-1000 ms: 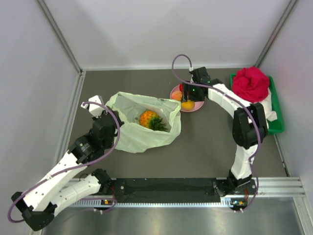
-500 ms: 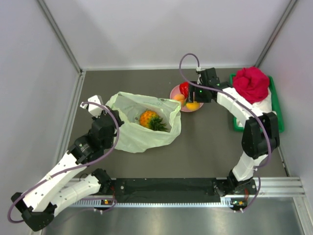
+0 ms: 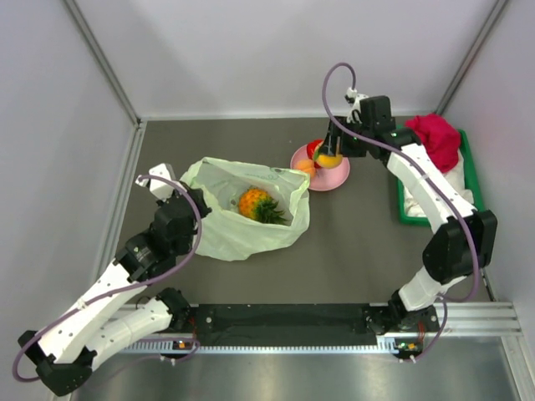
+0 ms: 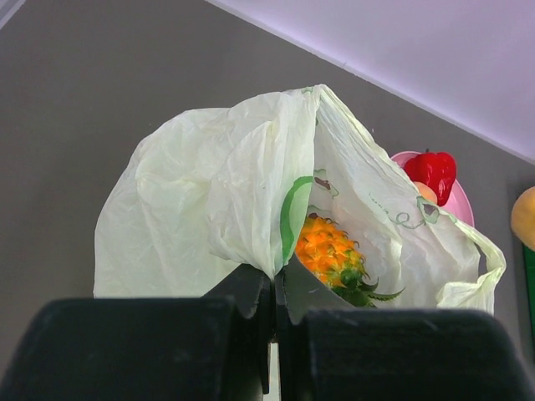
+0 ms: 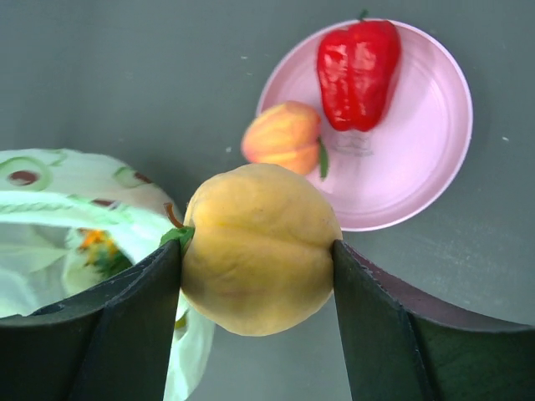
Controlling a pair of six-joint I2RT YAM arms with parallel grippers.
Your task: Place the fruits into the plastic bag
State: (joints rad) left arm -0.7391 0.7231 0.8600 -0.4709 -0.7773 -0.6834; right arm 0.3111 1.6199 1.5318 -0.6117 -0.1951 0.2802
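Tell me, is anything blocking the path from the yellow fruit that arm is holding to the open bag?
Nothing visible does. The right gripper holds the yellow fruit clear of the pink plate, and only the peach and part of the plate lie below, between it and the plastic bag. The left gripper pinches the bag's rim, holding its mouth open.

Thin translucent plastic bag [image 4: 192,192]; glossy red fruit [image 5: 358,71]; matt yellow fruit [image 5: 259,246]; smooth pink plate [image 5: 418,175]

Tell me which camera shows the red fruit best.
The right wrist view: the red fruit lies whole and close on the plate. The top view shows only a sliver beside the yellow fruit; the left wrist view shows it small, beyond the bag.
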